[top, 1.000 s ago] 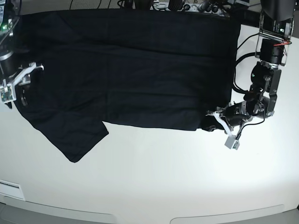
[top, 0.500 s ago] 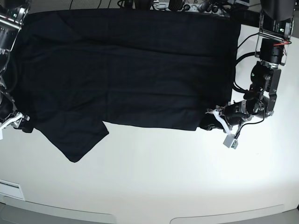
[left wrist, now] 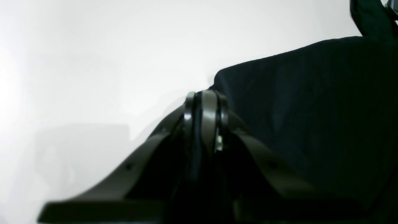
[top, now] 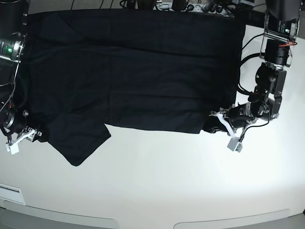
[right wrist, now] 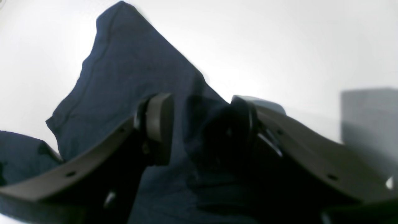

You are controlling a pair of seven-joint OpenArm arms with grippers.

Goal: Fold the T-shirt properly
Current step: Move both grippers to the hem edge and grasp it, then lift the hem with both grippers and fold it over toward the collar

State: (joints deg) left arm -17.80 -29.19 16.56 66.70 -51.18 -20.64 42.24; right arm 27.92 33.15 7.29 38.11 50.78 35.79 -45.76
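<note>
Base view looks down from overhead; both wrist views sit low, sharing the T-shirt [top: 133,71].

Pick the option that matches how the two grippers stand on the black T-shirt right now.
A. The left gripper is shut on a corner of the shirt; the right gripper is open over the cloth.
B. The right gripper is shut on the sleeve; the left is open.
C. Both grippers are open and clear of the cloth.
A: the left gripper has its jaws pressed together at the T-shirt corner, while the right gripper shows a wide gap with cloth between.
</note>
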